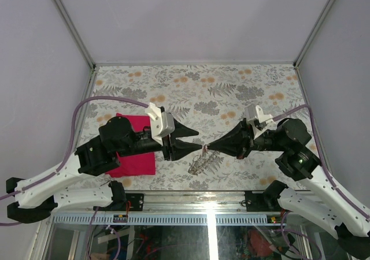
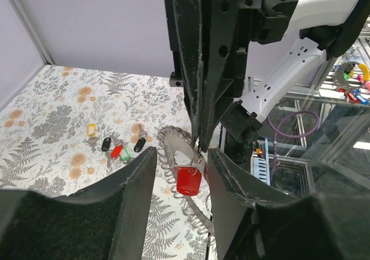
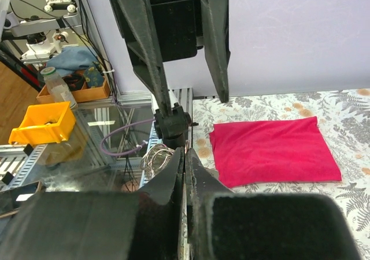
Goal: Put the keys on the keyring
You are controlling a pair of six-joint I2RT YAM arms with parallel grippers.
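Clearly, the weak point is the hold on the red key (image 2: 188,181). The right gripper (image 1: 209,147), pressed together, seems to pinch it only by its thin upper end at the very tips, and the plastic head dangles free. A nudge from the left gripper (image 1: 200,140) could twist it out. It would then probably fall with the keyring (image 1: 199,164), which hangs in the air with it from the right gripper, at 6 o'clock of the 2 meeting tips, close to the near edge. The fine chain looks limp, so a dropped key could tangle in it, or a quick move could swing the loop toward that edge.

The left gripper is spread, its 2 fingers either side of the red head without touching it; closing off-centre would likely push rather than catch.

Both arms reach inward, nose to nose above the surface, left from 9 o'clock, right from 3 o'clock. In the left wrist view the loose keys (image 2: 118,147) cluster at 9 o'clock of the red key. The magenta cloth (image 1: 136,150) lies under the left arm.
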